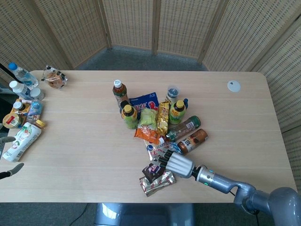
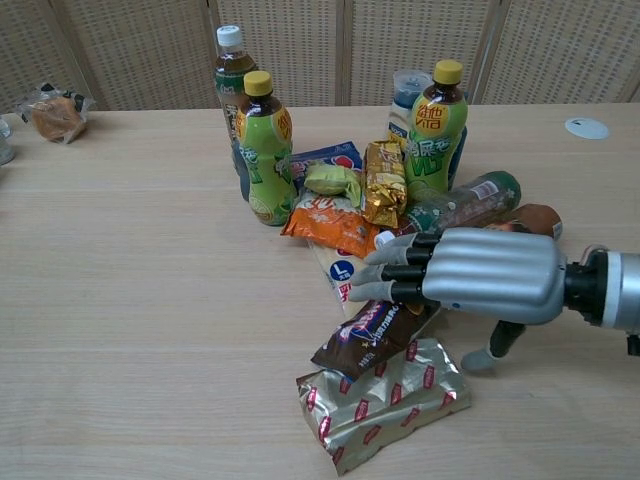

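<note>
My right hand [image 1: 176, 163] reaches in from the lower right and hovers over the near end of the snack pile, fingers stretched out flat and holding nothing. In the chest view the right hand [image 2: 470, 275] sits just above a dark brown snack wrapper [image 2: 370, 335], its fingertips over a flat white packet [image 2: 340, 275] and its thumb pointing down to the table. A silver-gold packet [image 2: 385, 400] lies in front of the wrapper. A brown bottle [image 1: 193, 140] lies just right of the hand. At the frame's left edge only spread fingers of my left hand [image 1: 7, 155] show, beside a white pouch [image 1: 21, 140].
Two yellow-capped green bottles [image 2: 263, 150] [image 2: 435, 125], a white-capped bottle [image 2: 230, 75], a lying clear bottle [image 2: 460, 205] and several snack bags [image 2: 330, 225] form the pile. More bottles [image 1: 21, 87] crowd the table's left edge. A bagged snack [image 1: 55, 77] and a white disc [image 1: 233, 85] lie at the back.
</note>
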`<state>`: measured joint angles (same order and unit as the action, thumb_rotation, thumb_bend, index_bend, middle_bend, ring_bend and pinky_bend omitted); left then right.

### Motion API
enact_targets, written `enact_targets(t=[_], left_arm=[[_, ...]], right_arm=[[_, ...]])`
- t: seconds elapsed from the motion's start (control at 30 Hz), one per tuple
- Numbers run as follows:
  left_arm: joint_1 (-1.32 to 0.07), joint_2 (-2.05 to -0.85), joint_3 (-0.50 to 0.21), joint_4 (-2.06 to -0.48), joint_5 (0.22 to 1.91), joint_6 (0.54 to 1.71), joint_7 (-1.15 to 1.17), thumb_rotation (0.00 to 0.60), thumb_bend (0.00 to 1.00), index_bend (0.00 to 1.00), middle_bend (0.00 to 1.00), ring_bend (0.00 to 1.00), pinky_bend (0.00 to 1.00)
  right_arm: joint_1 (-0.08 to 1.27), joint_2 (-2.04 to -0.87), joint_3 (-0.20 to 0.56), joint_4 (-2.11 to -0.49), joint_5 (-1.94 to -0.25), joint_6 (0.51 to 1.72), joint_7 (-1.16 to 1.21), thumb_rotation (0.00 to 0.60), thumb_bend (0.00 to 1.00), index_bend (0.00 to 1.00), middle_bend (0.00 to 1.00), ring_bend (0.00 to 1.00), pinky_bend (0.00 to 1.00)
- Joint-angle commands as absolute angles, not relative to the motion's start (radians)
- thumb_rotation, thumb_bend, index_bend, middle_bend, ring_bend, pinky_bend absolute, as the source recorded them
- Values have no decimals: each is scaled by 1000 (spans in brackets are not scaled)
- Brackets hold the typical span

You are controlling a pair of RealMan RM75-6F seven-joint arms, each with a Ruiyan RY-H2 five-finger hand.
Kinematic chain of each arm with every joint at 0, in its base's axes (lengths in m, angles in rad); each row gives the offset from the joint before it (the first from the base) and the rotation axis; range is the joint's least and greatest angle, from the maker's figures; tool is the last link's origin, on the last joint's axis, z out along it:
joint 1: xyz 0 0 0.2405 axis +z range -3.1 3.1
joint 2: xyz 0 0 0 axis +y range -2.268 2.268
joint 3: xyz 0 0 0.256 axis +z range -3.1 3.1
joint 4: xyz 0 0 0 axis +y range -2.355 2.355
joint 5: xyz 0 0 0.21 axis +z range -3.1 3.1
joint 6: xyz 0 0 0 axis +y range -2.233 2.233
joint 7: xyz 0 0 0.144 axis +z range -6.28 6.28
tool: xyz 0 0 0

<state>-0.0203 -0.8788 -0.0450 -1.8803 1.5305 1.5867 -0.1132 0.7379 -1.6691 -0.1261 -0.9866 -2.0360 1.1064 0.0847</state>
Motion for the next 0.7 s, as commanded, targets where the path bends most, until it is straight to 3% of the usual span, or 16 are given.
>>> enact_targets(t=[0.03,0.17,0.23,0.33,0.43,0.5,0.7], left_arm=[[-21,-880,-48,-1880,1526,1587,-112,600,0,317,0,0,0],[-24,-882,-52,-1880,1516,1581,-114,600,0,317,0,0,0],[-26,-883,-54,-1878,1512,1576,-112,600,0,318,0,0,0],[-28,-884,-53,-1877,1509,1569,-111,600,0,318,0,0,0],[-28,-884,-53,-1877,1510,1569,-113,600,0,319,0,0,0],[-27,-884,-53,-1878,1513,1571,-115,600,0,318,0,0,0],[-25,-882,-50,-1884,1525,1574,-115,600,0,318,0,0,0]], right_arm=[[775,-1677,-146,-969,-2035,1061,90,600,0,0,0,0,0],[803,-1667,-162,-973,-2026,1040,113,600,13,68,20,0,0],[812,-1664,-172,-972,-2024,1048,140,600,51,214,148,9,20],[814,-1666,-183,-955,-2027,1086,161,600,123,498,482,212,243],[811,-1659,-190,-956,-2027,1116,156,600,150,569,584,330,432],[810,-1649,-191,-968,-2022,1125,149,600,161,581,607,360,502],[814,-1609,-179,-1032,-1997,1133,96,600,164,590,622,371,529]])
